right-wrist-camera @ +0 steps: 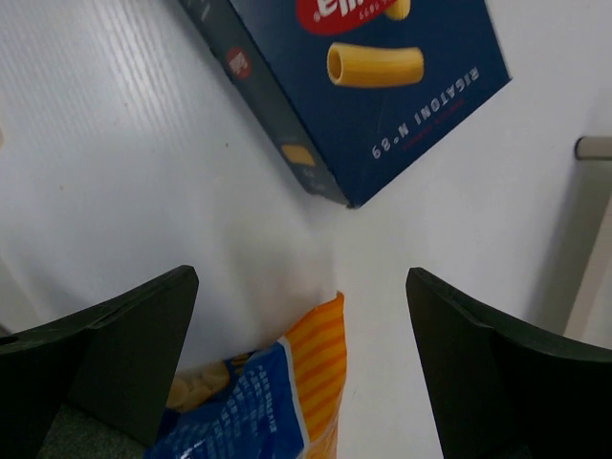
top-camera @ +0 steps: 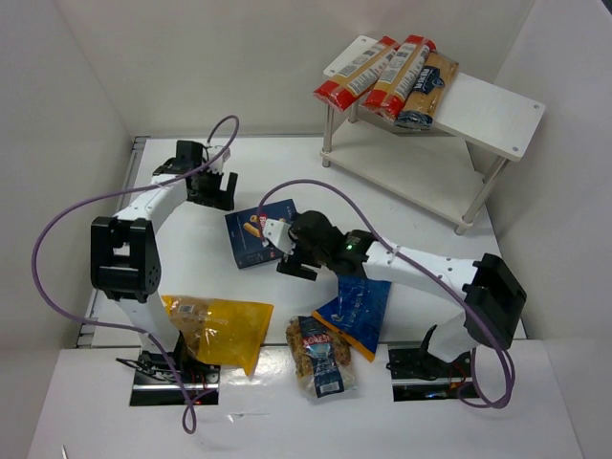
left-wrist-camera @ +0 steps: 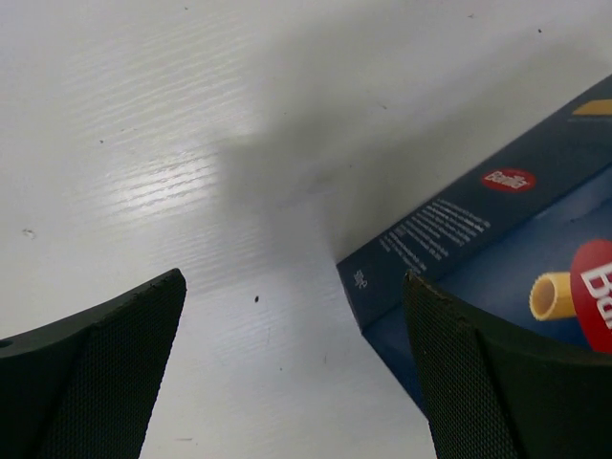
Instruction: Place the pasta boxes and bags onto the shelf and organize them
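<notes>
Task barely started, judging from the layout. The shelf (top-camera: pixel 488 110) has only long spaghetti packs (top-camera: pixel 378 72) lying across its top tier, plus one brown pack with a dark end (top-camera: pixel 426 91) beside them. The lower tier shows nothing on it.

None of the task items are up there:
- The pasta box (top-camera: pixel 253 237) lies flat on the table (top-camera: pixel 411 229), mid-table, well apart from the shelf.
- The yellow bag (top-camera: pixel 215 330) lies near the left arm's base.
- The blue bag with the orange top (top-camera: pixel 359 311) lies partly under the right arm.
- The small clear bag (top-camera: pixel 320 356) sits just beside it at the near edge.

So one box and three bags are left to move, then the tidying.

Left fingers (left-wrist-camera: pixel 105 373) are spread wide and hold nothing. They sit over bare table, with the box corner just beside one finger, not between them. Right fingers (right-wrist-camera: pixel 478 363) are also spread and empty. They hover low, with the box just ahead and the blue bag's orange edge showing between them. No contact with either is visible.

The box looks like the likely first pick, since both arms are near it. Which arm goes for it cannot be told.
</notes>
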Motion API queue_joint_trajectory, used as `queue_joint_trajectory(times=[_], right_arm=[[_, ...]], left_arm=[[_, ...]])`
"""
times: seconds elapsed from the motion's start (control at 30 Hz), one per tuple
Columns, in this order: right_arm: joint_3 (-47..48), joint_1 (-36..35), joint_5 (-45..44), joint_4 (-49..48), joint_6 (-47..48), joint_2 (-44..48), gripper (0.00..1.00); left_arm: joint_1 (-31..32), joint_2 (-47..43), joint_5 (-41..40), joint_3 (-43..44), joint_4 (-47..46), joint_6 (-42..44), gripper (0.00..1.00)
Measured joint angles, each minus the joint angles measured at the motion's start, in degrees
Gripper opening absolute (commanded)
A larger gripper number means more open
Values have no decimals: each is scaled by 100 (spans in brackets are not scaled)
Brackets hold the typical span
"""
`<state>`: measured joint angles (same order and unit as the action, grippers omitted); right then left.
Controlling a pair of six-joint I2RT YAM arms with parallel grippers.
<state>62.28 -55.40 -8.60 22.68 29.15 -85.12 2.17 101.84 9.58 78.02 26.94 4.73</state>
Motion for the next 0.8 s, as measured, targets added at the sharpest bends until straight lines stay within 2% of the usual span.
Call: queue_joint_trajectory(times=[0.37, 0.8], right_arm=[[11, -457, -938, -1108, 295, -758, 98], [22, -461, -1106, -1775, 592, -1528, 98]], left_arm=[[273, 540, -570, -11, -487, -227, 99], [518, 1036, -684, 302, -636, -243, 99]])
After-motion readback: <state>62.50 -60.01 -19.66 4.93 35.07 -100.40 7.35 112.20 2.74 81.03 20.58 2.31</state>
